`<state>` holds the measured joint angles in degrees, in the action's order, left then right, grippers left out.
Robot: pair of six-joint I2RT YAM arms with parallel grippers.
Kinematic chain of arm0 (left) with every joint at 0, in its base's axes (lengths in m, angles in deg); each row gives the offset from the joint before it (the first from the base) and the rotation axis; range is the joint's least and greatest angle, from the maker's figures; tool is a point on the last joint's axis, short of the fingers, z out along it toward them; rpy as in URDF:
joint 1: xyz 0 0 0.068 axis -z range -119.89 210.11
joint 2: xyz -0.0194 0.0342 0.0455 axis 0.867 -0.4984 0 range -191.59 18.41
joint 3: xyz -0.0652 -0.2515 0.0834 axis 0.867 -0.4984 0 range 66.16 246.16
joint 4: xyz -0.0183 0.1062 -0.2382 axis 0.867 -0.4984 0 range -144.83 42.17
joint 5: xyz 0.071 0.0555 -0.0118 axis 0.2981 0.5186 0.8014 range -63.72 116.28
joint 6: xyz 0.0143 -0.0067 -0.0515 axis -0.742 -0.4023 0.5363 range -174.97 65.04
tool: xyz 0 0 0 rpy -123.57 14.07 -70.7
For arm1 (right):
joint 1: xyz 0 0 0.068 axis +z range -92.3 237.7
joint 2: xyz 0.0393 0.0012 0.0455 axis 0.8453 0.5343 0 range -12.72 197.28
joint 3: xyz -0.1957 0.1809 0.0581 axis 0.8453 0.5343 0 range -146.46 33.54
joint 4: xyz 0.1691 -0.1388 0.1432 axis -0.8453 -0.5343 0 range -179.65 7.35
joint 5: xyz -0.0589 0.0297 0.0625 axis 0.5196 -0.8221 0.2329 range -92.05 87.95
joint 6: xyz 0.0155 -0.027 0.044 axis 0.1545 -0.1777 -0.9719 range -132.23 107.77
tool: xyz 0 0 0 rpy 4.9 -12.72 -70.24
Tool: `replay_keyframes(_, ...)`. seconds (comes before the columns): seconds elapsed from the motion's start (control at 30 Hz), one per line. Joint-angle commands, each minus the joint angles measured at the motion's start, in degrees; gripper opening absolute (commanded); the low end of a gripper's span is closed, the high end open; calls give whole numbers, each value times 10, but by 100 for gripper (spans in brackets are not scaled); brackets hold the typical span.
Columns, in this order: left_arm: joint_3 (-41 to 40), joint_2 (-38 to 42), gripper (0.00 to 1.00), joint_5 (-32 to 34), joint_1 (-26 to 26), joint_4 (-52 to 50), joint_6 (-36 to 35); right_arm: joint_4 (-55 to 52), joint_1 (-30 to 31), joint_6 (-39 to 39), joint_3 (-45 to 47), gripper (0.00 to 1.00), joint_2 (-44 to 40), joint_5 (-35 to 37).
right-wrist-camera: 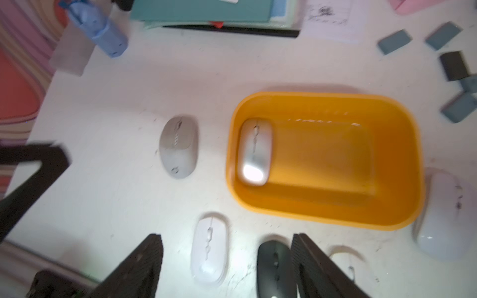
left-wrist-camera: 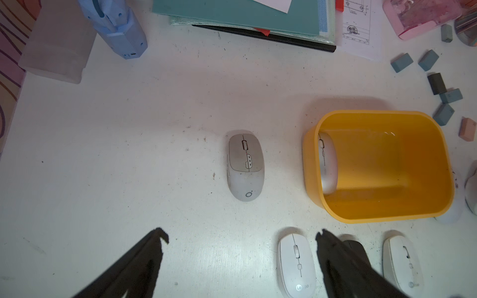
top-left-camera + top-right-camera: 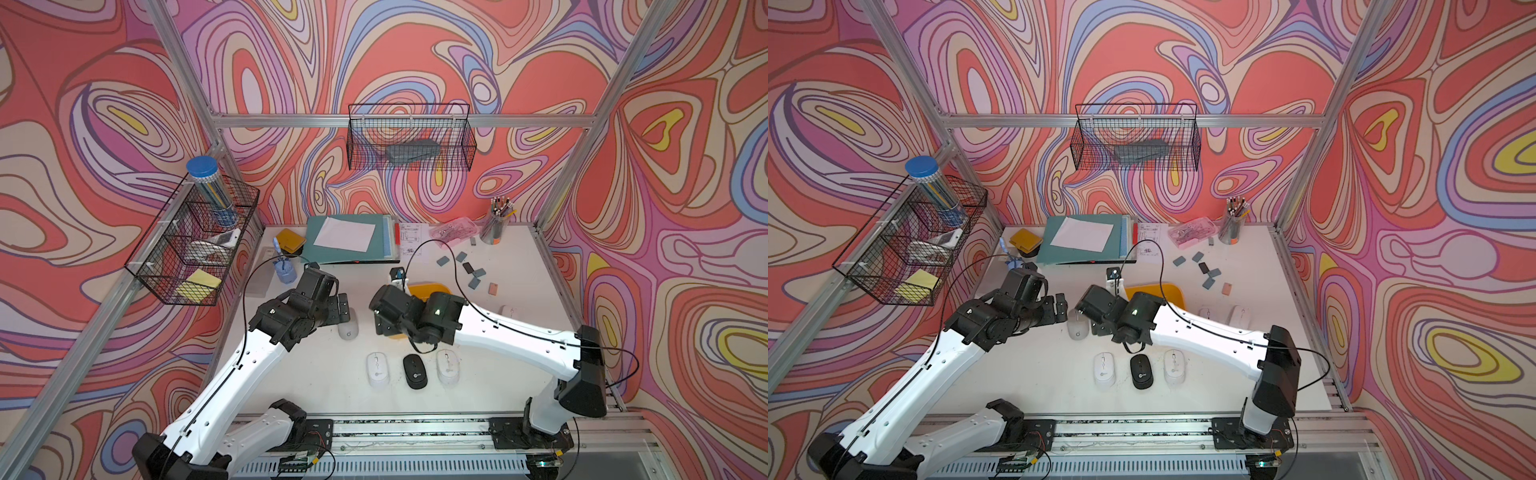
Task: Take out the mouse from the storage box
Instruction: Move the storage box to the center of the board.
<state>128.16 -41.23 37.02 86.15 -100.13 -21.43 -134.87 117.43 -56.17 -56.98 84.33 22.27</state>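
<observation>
While inside box (image 1: 322, 211), mouse (image 1: 255, 152) wheel-end rearward

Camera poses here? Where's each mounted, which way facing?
Top views: stereo head high above the base rail, looking down toward the back wall; left arm and right arm show in both.
Left wrist: on the left arm, looking down at the table; open left pincer shows.
Right wrist: on the right arm, also facing down, blurred; open right pincer shows.
Shared: both wrist views hold the storage box, silver mouse inside, grey mouse beside it.
</observation>
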Motion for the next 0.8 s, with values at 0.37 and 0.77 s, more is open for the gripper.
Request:
replay_keyframes(0.37,-6,-10,97,-1,-4,4,2,109,-113,114,-30,79,198,-136)
replay_keyframes(0.77,-4,-14,97,-13,-4,6,-2,129,-124,108,-19,79,244,-154)
